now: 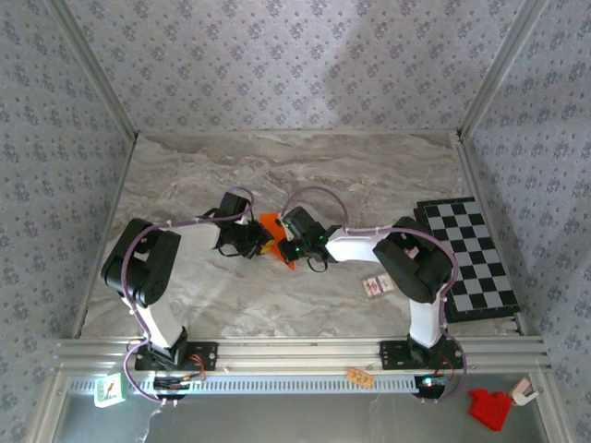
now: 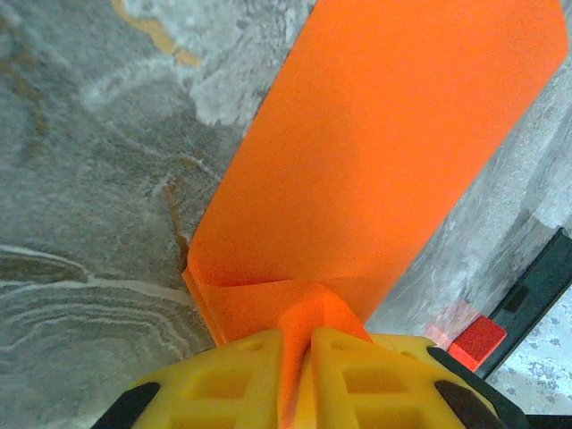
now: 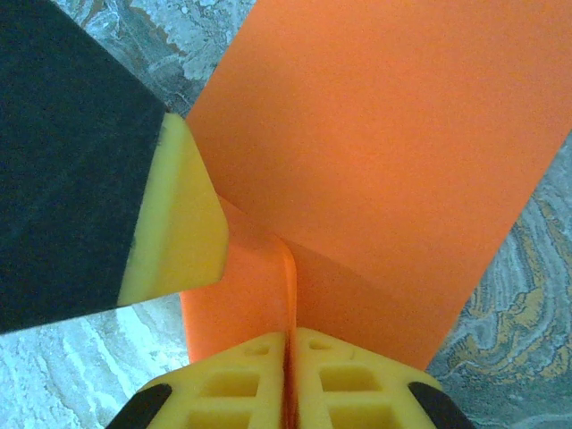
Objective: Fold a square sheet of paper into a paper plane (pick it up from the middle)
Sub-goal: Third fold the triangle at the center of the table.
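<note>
Your right claw is pinched shut and your left claw (image 2: pixel 298 344) is still closing on the thin bright orange paper sheet (image 2: pixel 384 161) (each at a ridge), so pull evenly once both are shut.

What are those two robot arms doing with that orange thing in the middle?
The robot holds one thin bright orange sheet of paper at the middle of the grey marble-patterned table. Its right gripper is shut on it and its left gripper is still closing on it, and the paper is creased near both grips.
</note>
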You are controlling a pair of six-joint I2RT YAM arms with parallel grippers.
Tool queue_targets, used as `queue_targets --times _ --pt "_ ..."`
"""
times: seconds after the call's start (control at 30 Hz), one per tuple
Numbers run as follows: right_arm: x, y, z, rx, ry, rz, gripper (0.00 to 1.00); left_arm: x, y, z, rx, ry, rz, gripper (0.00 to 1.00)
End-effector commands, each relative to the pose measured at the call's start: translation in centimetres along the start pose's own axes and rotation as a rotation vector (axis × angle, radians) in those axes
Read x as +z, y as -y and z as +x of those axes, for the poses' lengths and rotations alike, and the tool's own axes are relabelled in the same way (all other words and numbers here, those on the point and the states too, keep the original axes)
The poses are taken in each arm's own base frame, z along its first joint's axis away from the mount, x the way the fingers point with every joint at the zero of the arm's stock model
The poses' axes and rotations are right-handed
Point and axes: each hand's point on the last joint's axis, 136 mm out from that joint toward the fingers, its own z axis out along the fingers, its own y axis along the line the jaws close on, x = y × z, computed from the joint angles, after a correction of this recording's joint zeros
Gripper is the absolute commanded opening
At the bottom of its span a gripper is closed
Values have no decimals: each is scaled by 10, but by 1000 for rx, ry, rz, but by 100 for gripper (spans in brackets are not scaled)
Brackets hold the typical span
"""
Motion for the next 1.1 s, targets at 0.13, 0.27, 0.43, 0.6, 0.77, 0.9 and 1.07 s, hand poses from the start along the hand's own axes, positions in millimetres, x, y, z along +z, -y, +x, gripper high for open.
queue_targets --times 0.13,0.27,0.43,0.6,0.77,0.9,1.07 --pt "11 11 31 15 -113 45 11 8 -9 -1 9 -5 -48 16" --pt "12 11 32 14 -114 44 11 8 -14 -1 10 -3 -63 16" --pt "9 10 28 18 -109 41 12 10 -21 -1 5 -3 -86 16" --pt "-8 5 3 40 -57 9 18 12 -31 0 -4 -5 -116 16" --pt "-37 5 -26 113 10 -55 36 12 -37 1 -5 -3 -132 13" --pt "-56 11 -34 153 25 -66 43 13 -38 0 -4 -3 -137 13" --pt "-68 5 -30 160 -10 -134 44 13 -37 0 -4 -4 -136 12"
